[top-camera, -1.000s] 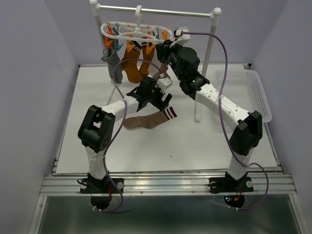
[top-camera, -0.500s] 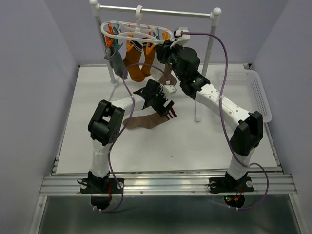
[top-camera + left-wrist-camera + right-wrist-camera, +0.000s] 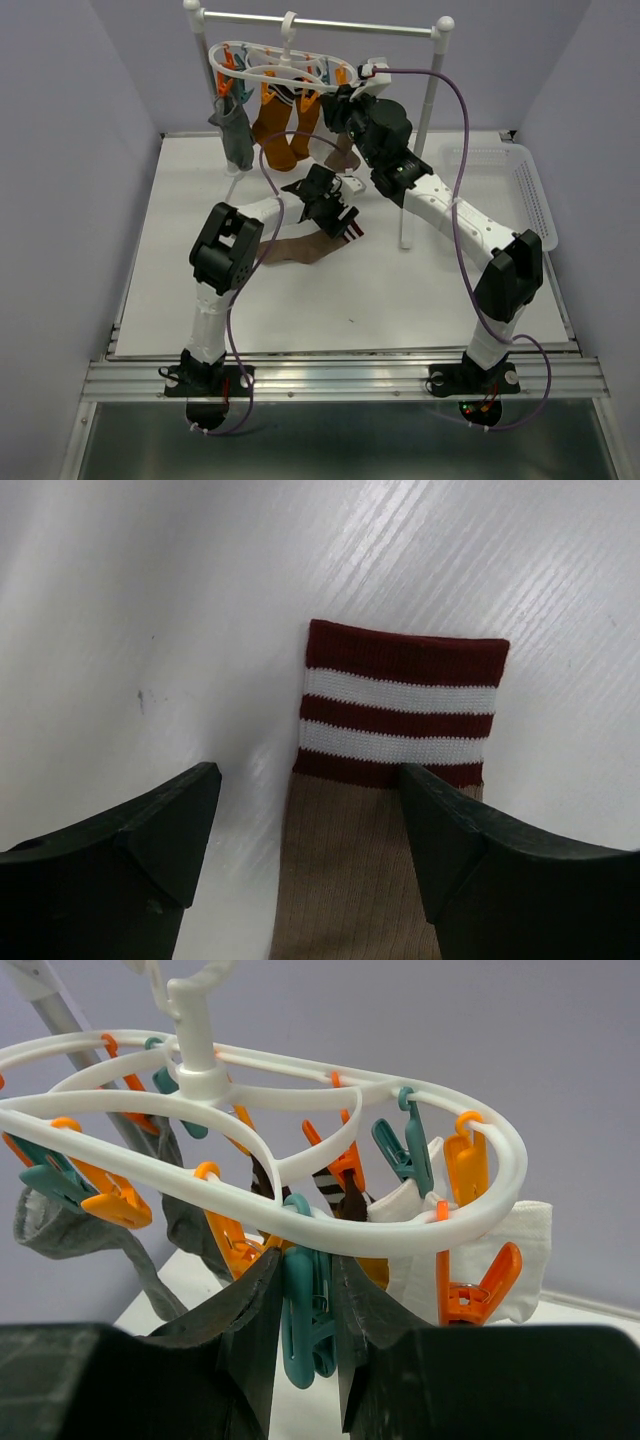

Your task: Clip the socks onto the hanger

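A brown sock with a maroon and white striped cuff lies flat on the table. My left gripper is open, low over it, with one finger beside the sock and the other over it at the cuff's lower edge. The white oval hanger hangs from the rail and holds a grey sock, two mustard-orange socks and white fabric. My right gripper is up at the hanger's near rim, shut on a teal clip.
The metal rail stand with white ball-topped posts stands at the back of the table; its right post comes down beside my right arm. A white perforated basket sits at the right edge. Purple walls close in on both sides.
My left gripper has moved down toward the striped cuff of the brown sock. The hanger and its hanging socks have swung slightly. My right gripper stays at the hanger.
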Motion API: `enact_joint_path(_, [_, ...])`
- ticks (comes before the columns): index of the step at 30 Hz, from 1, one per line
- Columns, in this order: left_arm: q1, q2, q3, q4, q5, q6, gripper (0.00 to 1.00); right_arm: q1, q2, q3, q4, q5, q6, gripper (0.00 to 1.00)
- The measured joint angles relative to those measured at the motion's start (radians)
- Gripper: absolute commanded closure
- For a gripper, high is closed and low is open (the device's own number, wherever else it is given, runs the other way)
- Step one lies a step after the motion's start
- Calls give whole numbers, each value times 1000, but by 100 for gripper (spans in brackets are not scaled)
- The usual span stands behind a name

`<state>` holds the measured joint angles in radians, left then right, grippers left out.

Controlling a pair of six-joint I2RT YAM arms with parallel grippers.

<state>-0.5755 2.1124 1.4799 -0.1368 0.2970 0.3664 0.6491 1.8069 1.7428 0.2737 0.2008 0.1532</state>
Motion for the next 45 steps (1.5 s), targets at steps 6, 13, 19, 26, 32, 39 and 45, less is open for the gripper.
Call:
enact_joint_path(6, [-3,28,42,-8,-9,-16,42,0,-9,-10,0,0,-4,99])
enact_joint_path(13, [-3,32,40,11,39,-26,93,0,-19,-27,4,1,-10,99])
enact_joint_path(19, [-6,26,13,60,66,-51,100,0,-46,-45,3,2,-20,99])
enact_joint_path(26, [-6,-71,-109,121,11,-115,100,0,-54,-56,4,10,-26,99])
enact_joint_path(32, [-6,-361,-385,350,-58,-142,100,0,-56,-57,3,9,-26,99])
enact_joint_path(39, [-2,-551,-457,505,-106,-91,100,0,-58,-57,3,9,-26,99])
enact_joint_path(45, [66,-654,-562,579,-65,-90,100,0,-58,-56,3,7,-25,99])
